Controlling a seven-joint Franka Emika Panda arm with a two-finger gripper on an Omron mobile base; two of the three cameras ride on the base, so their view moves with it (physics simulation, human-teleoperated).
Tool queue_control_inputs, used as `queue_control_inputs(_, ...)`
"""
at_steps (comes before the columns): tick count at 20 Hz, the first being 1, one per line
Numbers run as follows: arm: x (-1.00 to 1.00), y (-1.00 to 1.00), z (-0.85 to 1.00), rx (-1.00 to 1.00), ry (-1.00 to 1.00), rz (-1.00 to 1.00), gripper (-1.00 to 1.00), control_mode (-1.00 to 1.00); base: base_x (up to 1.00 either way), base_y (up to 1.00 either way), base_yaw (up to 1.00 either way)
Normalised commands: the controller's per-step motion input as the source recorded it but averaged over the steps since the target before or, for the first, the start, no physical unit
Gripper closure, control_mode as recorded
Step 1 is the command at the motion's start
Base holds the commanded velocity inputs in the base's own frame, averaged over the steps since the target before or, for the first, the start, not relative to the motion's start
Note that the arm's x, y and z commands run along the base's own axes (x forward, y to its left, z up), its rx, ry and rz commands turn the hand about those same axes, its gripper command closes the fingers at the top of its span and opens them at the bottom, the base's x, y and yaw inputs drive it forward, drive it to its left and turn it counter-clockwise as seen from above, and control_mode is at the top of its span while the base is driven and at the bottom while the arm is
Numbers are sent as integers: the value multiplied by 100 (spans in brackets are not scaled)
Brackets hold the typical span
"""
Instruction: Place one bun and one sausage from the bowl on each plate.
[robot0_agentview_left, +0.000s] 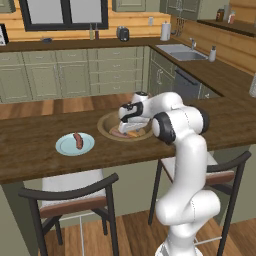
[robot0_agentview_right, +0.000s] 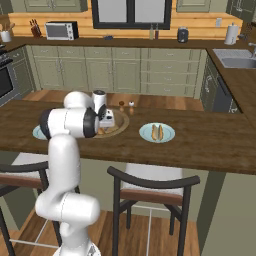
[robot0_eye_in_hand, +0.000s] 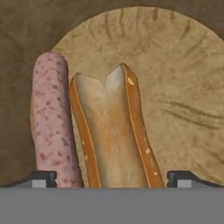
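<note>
The wooden bowl (robot0_agentview_left: 103, 126) sits mid-counter and holds a split bun (robot0_eye_in_hand: 111, 131) with a pink sausage (robot0_eye_in_hand: 51, 118) lying against its left side. My gripper (robot0_eye_in_hand: 113, 179) hangs open just above them inside the bowl (robot0_eye_in_hand: 183, 87), one fingertip (robot0_eye_in_hand: 43, 178) outside the sausage and the other beyond the bun; nothing is held. From the left base view the hand (robot0_agentview_left: 129, 120) covers the bowl's middle. One pale-blue plate (robot0_agentview_left: 64, 147) left of the bowl carries a sausage (robot0_agentview_left: 77, 140). The other plate (robot0_agentview_right: 169, 134), right of the bowl (robot0_agentview_right: 120, 125), carries a bun (robot0_agentview_right: 156, 131).
Two small shakers (robot0_agentview_right: 126, 105) stand on the counter just behind the bowl. Dark bar stools (robot0_agentview_left: 75, 192) are tucked under the counter's near edge. My own arm (robot0_agentview_right: 70, 122) hides part of the bowl and the left plate in the right base view.
</note>
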Motion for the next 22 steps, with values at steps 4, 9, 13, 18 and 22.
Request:
queue_control_inputs(4,38,0,-3,0,1,0,-100,-100,0,0,0)
queue_control_inputs(9,2,0,-54,-10,14,2,-100,-100,0,0,0)
queue_control_inputs(13,4,0,-44,-2,13,2,-100,-100,0,0,0)
queue_control_inputs(18,0,0,-42,-1,6,5,-100,-100,0,0,0)
queue_control_inputs(22,0,0,-33,-1,0,3,-100,-100,0,0,0)
